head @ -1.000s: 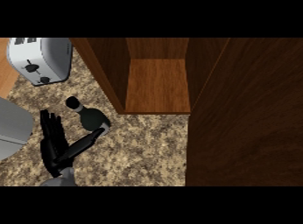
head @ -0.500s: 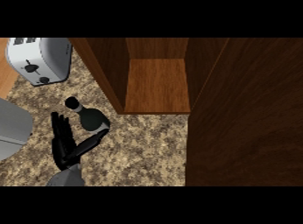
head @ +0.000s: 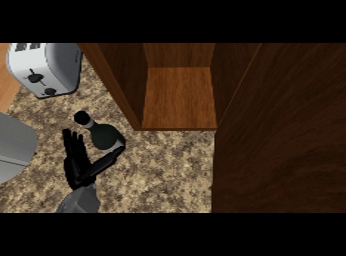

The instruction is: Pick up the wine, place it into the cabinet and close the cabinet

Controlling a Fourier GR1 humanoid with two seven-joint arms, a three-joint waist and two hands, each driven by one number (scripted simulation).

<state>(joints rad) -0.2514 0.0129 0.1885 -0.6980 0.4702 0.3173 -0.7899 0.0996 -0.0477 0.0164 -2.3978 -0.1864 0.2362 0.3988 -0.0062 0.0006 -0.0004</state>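
The wine bottle, dark with a black cap, stands on the speckled counter just left of the open cabinet. My left hand comes in from the lower edge and is open. Its straight fingers rise along the bottle's left side, and its thumb reaches out under the bottle's body. I cannot tell whether the hand touches the bottle. The cabinet's wooden shelf shows bare. My right hand is not in view.
The cabinet's dark wooden door stands open and fills the right side. A silver toaster sits at the back left. A grey rounded object lies at the left edge, close to my hand.
My left hand has shifted right, closer to the bottle. The bottle has not moved.
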